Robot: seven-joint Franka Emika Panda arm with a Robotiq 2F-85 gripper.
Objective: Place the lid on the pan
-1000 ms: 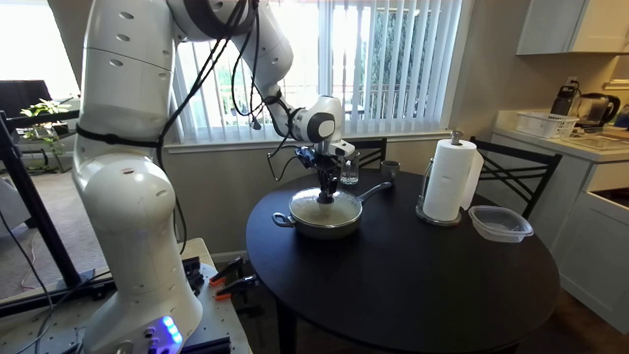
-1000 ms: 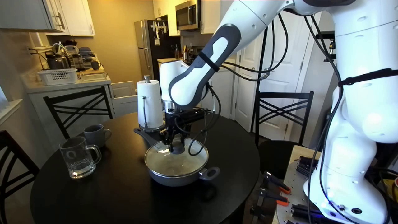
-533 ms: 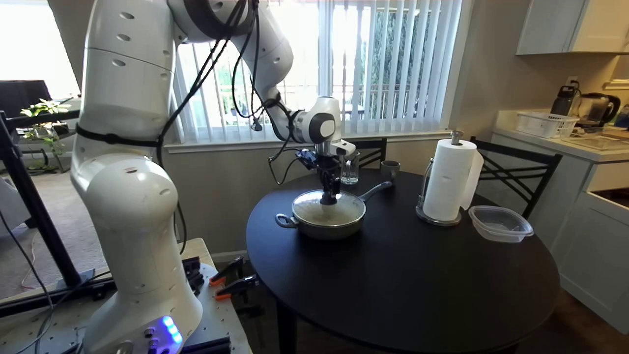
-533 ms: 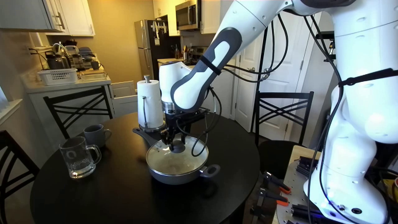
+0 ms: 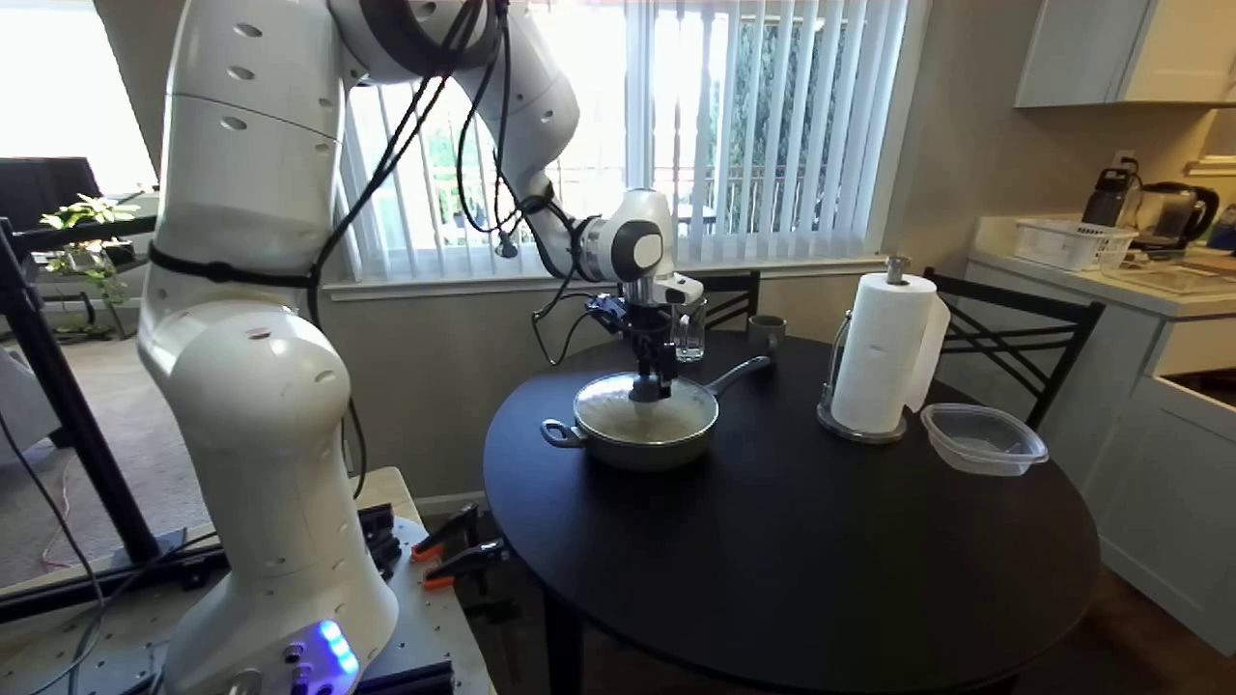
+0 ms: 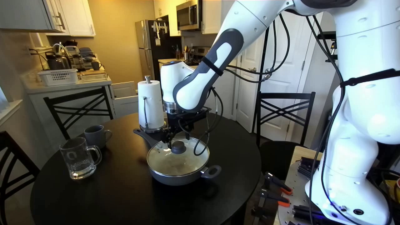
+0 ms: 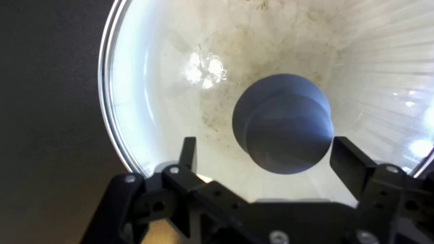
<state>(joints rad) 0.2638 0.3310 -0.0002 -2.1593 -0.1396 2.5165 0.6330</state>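
Observation:
The clear glass lid (image 6: 170, 163) with its metal rim lies level over the pan (image 6: 175, 180), rim against rim as far as both exterior views show. Through the glass the pan's cream interior is visible. At the lid's centre stands a round dark grey knob (image 7: 288, 135). My gripper (image 7: 264, 142) is spread wide around this knob. In the wrist view the right-hand finger (image 7: 351, 166) sits close beside the knob, whether touching I cannot tell. A wide gap separates the knob from the left-hand finger (image 7: 188, 152).
A paper towel roll (image 5: 881, 357) and a clear plastic container (image 5: 983, 444) stand on the dark round table (image 5: 821, 579). A glass mug (image 6: 78, 159) and a grey mug (image 6: 95, 136) stand near the pan. The pan's long handle (image 6: 145, 137) points toward the roll.
The fingers have spread away from the knob, which they were closed on earlier. Between one second and half a second ago, pan and lid shifted slightly together; since then they have stayed put.

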